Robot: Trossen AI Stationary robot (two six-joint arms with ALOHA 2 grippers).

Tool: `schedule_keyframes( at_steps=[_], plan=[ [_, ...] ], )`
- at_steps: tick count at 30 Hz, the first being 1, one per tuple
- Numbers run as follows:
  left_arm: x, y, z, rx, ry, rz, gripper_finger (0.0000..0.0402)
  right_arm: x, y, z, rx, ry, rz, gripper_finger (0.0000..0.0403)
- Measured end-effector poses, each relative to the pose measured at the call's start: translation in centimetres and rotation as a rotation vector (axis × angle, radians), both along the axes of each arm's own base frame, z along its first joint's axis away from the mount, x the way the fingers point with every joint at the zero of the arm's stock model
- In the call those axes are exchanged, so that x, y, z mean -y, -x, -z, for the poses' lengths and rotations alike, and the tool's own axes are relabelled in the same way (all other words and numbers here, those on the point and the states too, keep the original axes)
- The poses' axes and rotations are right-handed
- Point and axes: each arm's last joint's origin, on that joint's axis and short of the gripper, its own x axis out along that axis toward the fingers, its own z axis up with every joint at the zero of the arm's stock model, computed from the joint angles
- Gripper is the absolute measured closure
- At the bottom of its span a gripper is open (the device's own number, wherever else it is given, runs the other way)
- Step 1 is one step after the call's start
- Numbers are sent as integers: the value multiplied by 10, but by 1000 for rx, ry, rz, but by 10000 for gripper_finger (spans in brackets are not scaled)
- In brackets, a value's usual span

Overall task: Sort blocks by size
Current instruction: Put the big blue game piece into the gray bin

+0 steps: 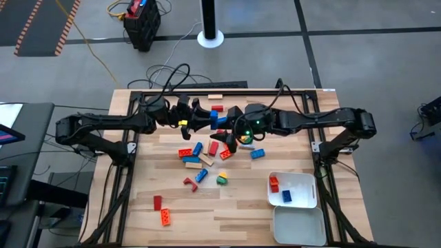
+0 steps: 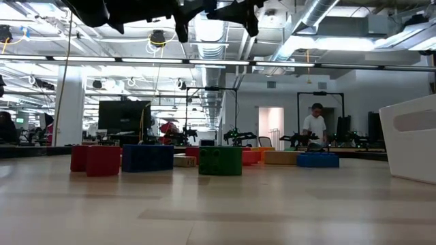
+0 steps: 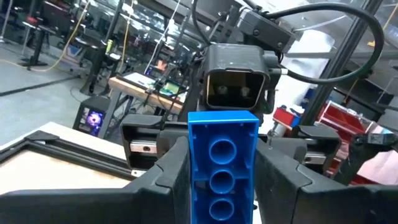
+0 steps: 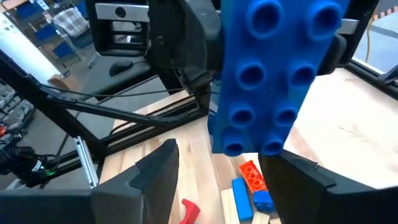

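A long blue brick (image 1: 219, 121) hangs above the far middle of the table. My left gripper (image 1: 214, 122) comes in from the table's left and is shut on it. In the left wrist view the brick's hollow underside (image 3: 222, 155) faces the camera. Its studded face (image 4: 273, 68) looks toward my right gripper (image 4: 227, 180). My right gripper (image 1: 231, 131) comes in from the table's right, open and empty. Its fingers stand apart just short of the brick's lower end. Several loose bricks (image 1: 207, 155) lie on the table below. Both grippers (image 2: 211, 13) are high above the tabletop. My left gripper pinches the blue brick by its two long sides (image 3: 194, 186) between its two fingers, toward one end of the brick. The fingers come roughly level from the table's left. The brick is lifted clear of the table, and its free end sticks out beyond the fingertips.
A white tray (image 1: 306, 180) at the near right holds a red and a blue brick, and a second white tray (image 1: 300, 227) lies nearer. A tan block (image 1: 215, 97) lies at the far edge. A red brick (image 1: 157, 202) and an orange brick (image 1: 165, 217) lie at the near left.
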Motion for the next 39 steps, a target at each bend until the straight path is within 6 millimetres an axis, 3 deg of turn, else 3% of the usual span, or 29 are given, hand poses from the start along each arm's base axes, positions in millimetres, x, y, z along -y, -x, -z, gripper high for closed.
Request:
schedule_keyframes(
  at_steps=[9,32,36,39],
  plan=[
    [0,-1,0,0,11,-38,272,16,2,2,-25,-3,-35,152],
    [6,-1,-2,28,-50,-39,271,18,-1,-10,105,-22,-30,154],
    [7,-1,-2,28,-57,-20,271,18,-1,-10,104,-26,-28,177],
    [7,-2,0,9,-54,-15,271,18,-1,-9,93,-30,-28,216]
  ],
)
